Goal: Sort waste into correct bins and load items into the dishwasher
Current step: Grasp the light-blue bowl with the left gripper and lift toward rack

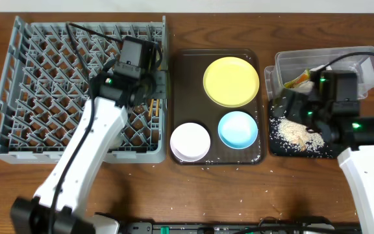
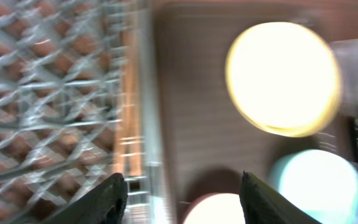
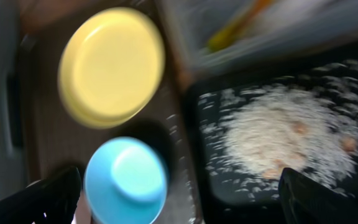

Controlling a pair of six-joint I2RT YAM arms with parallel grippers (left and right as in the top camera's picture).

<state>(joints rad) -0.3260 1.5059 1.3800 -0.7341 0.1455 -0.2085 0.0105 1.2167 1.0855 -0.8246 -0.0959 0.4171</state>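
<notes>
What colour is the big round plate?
Yellow. The plate shows best in the overhead view.

The large grey dish rack [image 1: 37,84] is filling the upper left of the overhead view, lying flat with its pegs pointing up. The thin wooden chopsticks [image 1: 153,108] are lying inside it by its right wall, partly hidden. The round yellow plate [image 1: 231,81] is sitting face up at top centre. Below it the white bowl [image 1: 190,141] and the light blue bowl [image 1: 237,129] are sitting upright side by side, not touching. At upper right the clear tub [image 1: 304,60] is holding the orange-and-green sachet [image 1: 299,80]. Just below the tub, the glossy black tray [image 1: 276,148] is carrying a heap of whitish rice [image 1: 297,133], with loose grains lying around the heap.
</notes>
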